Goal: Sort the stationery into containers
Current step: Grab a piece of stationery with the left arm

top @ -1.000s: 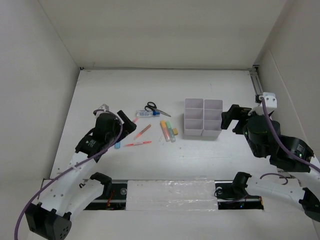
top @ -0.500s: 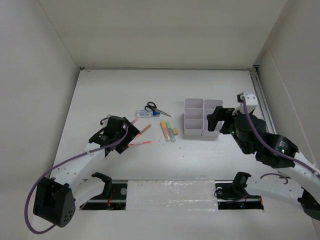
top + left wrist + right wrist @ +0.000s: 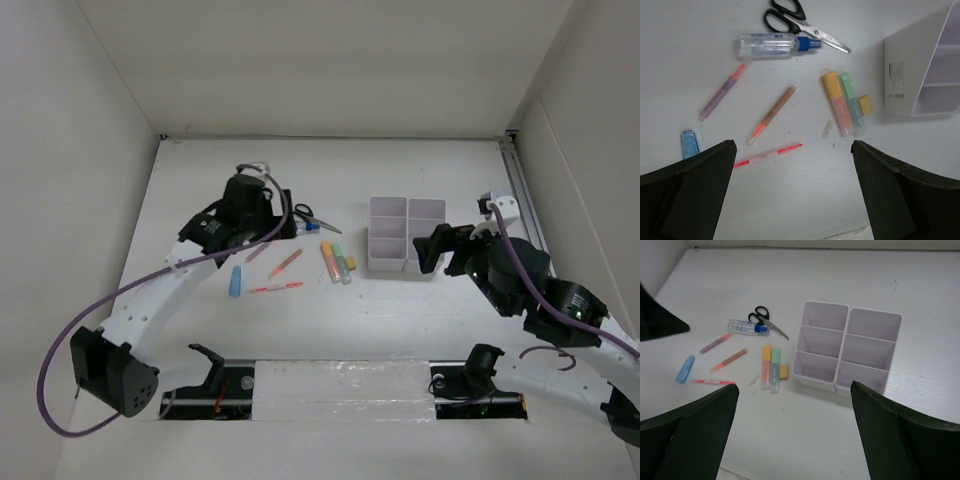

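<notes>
The stationery lies loose on the white table: black-handled scissors [image 3: 790, 17], a white blue-capped tube [image 3: 772, 45], a pink pen [image 3: 722, 91], an orange pen [image 3: 772, 114], a red pen [image 3: 767, 155], a light blue marker [image 3: 689, 144], orange and green [image 3: 851, 100] highlighters, and a small yellow [image 3: 865, 105] block. The white six-compartment organiser [image 3: 405, 235] stands to their right, and what shows of its compartments is empty [image 3: 845, 347]. My left gripper [image 3: 795, 200] is open and empty, held above the pens beside the scissors [image 3: 282, 222]. My right gripper [image 3: 792, 440] is open and empty, at the organiser's near right corner [image 3: 432, 250].
White walls enclose the table on the left, back and right. A metal rail [image 3: 515, 170] runs along the far right edge. A taped strip [image 3: 340, 385] and both arm bases line the near edge.
My left gripper has swung away from the near-left pens toward the scissors and tube, uncovering the blue marker. My right gripper has drawn slightly nearer, staying by the organiser's right side.
</notes>
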{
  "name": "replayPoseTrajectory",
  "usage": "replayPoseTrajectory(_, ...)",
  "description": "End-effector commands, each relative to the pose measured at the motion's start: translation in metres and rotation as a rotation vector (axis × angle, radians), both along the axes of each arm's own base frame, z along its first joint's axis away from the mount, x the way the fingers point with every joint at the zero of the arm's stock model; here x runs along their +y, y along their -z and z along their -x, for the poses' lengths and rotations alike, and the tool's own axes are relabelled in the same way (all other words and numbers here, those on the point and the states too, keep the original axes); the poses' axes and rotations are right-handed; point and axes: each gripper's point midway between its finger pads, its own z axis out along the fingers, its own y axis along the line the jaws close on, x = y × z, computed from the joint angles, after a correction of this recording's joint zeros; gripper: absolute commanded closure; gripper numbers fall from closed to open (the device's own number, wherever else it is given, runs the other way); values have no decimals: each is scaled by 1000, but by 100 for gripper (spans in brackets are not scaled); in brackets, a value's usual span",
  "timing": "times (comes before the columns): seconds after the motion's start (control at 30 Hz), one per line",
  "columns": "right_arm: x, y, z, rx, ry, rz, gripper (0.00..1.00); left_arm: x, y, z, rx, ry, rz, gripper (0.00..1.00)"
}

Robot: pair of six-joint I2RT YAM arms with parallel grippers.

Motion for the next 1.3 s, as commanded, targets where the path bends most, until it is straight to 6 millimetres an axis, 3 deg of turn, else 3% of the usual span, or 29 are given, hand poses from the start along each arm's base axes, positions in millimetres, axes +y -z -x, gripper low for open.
replayPoseTrajectory(0.0,3,-18,5,-62,-53,-55,0,-24,35,12,40,209,-276,0)
replayPoseTrajectory(0.07,-2,-24,9,-81,-64,-70,0,-44,49,11,72,299,-368,0)
replayPoseTrajectory(0.1,0,-25,12,-83,-83,-80,0,-53,55,22,93,358,-413,0)
replayPoseTrajectory(0.17,-6,-29,17,-98,-96,-88,0,-59,65,28,69,423,-481,0)
replayPoseTrajectory(0.27,-6,-26,19,-107,-112,-87,0,-77,61,53,62,531,-451,0)
replayPoseTrajectory(0.33,-5,-24,21,-108,-124,-93,0,-78,62,77,20,631,-513,0)
replayPoseTrajectory(0.43,2,-21,23,-102,-155,-97,0,-74,51,85,-38,679,-519,0)
replayPoseTrajectory(0.53,11,-17,28,-97,-212,-110,0,-65,44,80,-85,737,-607,0)
replayPoseTrajectory(0.6,13,-14,31,-105,-238,-114,0,-53,59,77,-85,812,-727,0)
replayPoseTrajectory(0.63,11,-21,35,-127,-250,-143,0,-43,75,82,-55,854,-777,0)
replayPoseTrajectory(0.77,3,-21,40,-142,-251,-146,0,-22,87,68,-86,861,-852,0)
replayPoseTrajectory(0.87,-1,-29,44,-158,-261,-153,0,-17,89,59,-103,840,-838,0)
replayPoseTrajectory(0.97,5,-32,48,-167,-303,-153,0,-17,113,68,-30,894,-839,0)
replayPoseTrajectory(1.13,8,-31,51,-186,-333,-179,0,-20,137,76,33,919,-813,0)
replayPoseTrajectory(1.27,8,-21,52,-174,-332,-180,0,-15,135,85,51,910,-790,0)
